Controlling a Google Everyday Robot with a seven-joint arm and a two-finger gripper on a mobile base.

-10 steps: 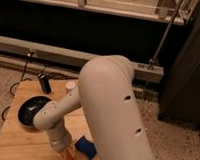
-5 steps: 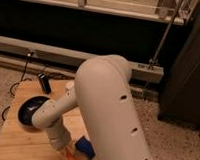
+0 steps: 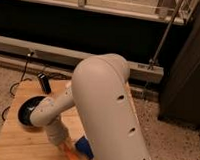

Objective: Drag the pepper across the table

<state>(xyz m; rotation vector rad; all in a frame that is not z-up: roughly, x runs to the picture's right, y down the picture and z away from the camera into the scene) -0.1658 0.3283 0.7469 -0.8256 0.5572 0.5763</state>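
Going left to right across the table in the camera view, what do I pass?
From the left: black bowl → pepper → blue cloth. The gripper is low over the table at the pepper's left end, so its place in the order is unclear.

A dark blue cloth [image 3: 85, 147] is lying beside the gripper [image 3: 65, 143]. A black bowl [image 3: 25, 110] and a small dark block [image 3: 43, 82] are sitting farther left.
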